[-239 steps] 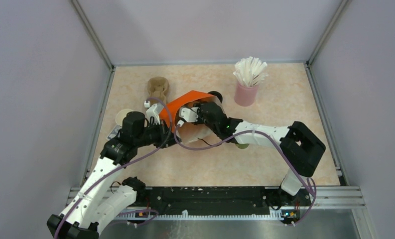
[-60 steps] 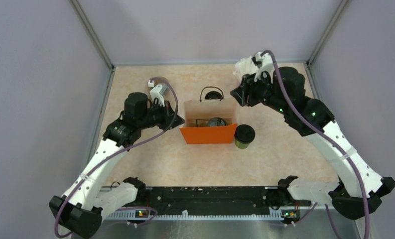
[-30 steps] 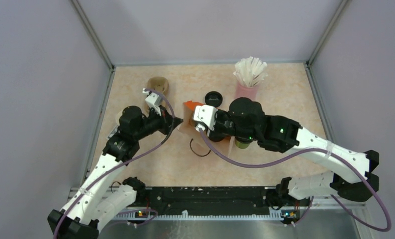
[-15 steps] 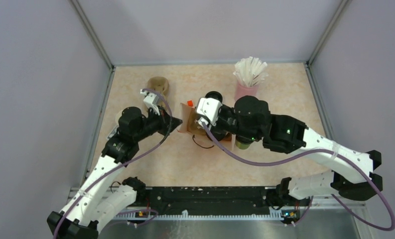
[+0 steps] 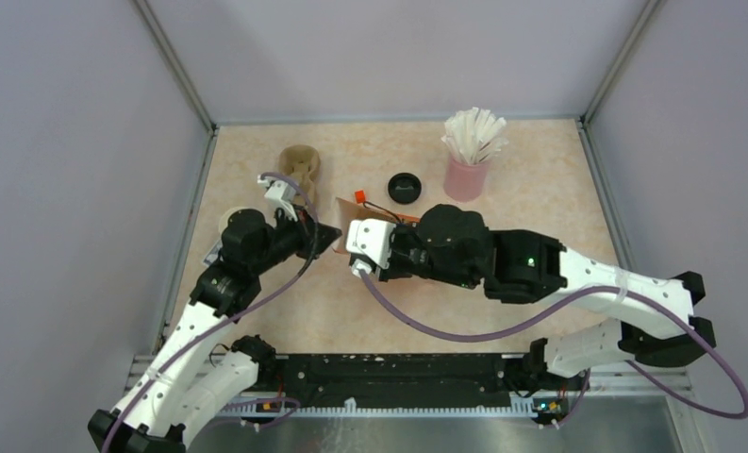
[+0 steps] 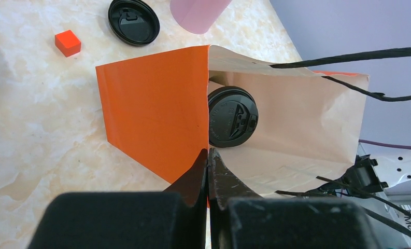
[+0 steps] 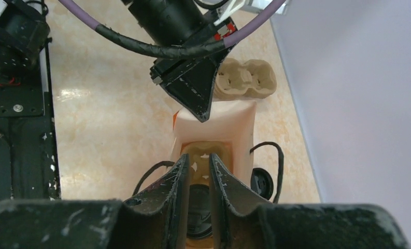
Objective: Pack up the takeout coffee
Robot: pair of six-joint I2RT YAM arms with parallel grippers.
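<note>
The orange paper bag (image 6: 156, 114) has its mouth open, showing a tan inside. The takeout coffee (image 6: 231, 116), with its black lid, sits inside the bag and also shows in the right wrist view (image 7: 198, 207). My left gripper (image 6: 208, 155) is shut on the bag's rim at its left side (image 5: 330, 236). My right gripper (image 7: 197, 158) hovers at the bag's mouth (image 7: 239, 135) with its jaws a narrow gap apart and nothing between them. In the top view my right arm (image 5: 464, 255) hides most of the bag (image 5: 346, 209).
A loose black lid (image 5: 405, 187) lies behind the bag. The pink cup of white straws (image 5: 466, 175) stands at the back right. A tan cup carrier (image 5: 299, 165) lies at the back left. A small orange cube (image 6: 67, 42) is on the table.
My right arm has swung left and toward the near edge over the bag, now covering it and the olive cup that stood beside it. My left gripper has stayed on the bag's rim.
</note>
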